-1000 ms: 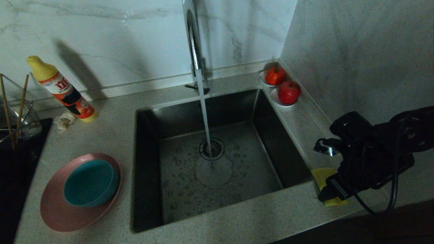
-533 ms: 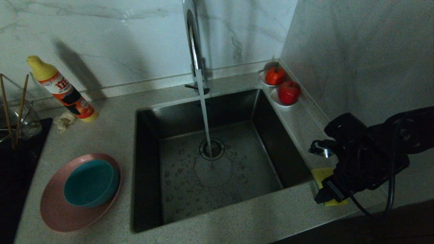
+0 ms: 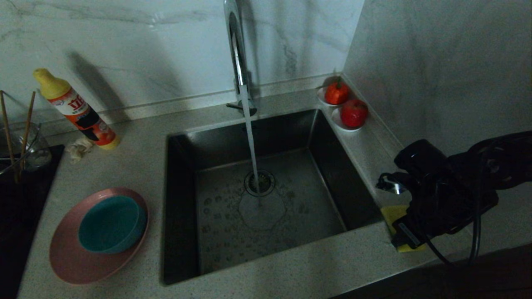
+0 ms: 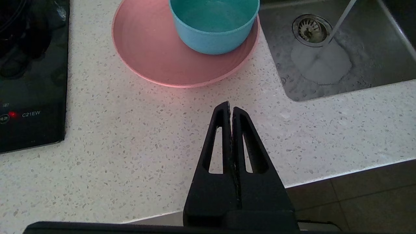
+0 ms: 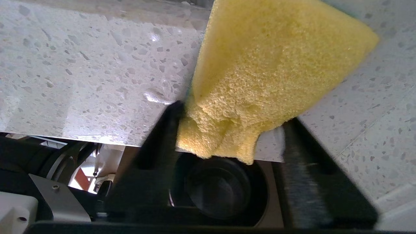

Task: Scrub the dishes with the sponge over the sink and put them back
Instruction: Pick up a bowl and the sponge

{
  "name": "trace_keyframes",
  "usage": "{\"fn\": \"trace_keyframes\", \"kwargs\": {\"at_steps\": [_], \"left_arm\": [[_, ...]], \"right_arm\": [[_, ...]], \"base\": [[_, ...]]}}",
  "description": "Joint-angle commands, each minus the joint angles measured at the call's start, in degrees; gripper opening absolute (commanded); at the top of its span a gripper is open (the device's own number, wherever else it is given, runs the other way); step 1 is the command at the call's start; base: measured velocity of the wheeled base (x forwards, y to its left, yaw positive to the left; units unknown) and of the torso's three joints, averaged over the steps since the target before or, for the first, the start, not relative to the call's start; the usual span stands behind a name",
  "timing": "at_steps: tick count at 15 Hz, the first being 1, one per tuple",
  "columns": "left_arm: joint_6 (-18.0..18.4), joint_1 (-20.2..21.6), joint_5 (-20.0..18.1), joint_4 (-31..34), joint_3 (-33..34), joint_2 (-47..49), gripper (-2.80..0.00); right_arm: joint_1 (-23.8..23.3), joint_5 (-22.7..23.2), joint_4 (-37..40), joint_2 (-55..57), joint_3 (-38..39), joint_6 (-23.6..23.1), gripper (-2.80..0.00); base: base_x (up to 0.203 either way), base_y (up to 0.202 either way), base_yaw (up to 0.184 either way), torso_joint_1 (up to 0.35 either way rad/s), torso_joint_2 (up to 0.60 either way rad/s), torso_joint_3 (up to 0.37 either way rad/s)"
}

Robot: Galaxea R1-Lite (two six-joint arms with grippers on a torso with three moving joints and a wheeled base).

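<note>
Yellow sponge (image 5: pixel 269 74) on the desk's near right corner, beside the sink (image 3: pixel 266 195), sits between the right hand's closing fingers, so pickup is the step; next comes lifting it toward the plate (image 3: pixel 75 257).

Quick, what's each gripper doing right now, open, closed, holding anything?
Left gripper: shut, empty, above the counter near the pink plate.
Right gripper: partly open, closing on the sponge's end.

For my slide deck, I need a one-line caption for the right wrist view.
Right gripper closing its fingers around the yellow sponge on the speckled countertop.
</note>
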Motion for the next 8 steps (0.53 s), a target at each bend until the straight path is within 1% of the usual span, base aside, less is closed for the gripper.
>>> {"fn": "trace_keyframes", "kwargs": {"at_steps": [1, 8], "left_arm": [[-0.04, 0.02, 0.04, 0.02, -0.01, -0.01, -2.8], [-0.04, 0.02, 0.04, 0.02, -0.01, -0.01, -2.8]], "right_arm": [[0.01, -0.13, 0.02, 0.77, 0.0, 0.15, -2.8], [0.01, -0.18, 1.1, -1.23, -1.13, 0.07, -2.8]], "base": [[0.0, 0.0, 0.0, 0.0, 0.0, 0.0], [0.0, 0.0, 0.0, 0.0, 0.0, 0.0]]}}
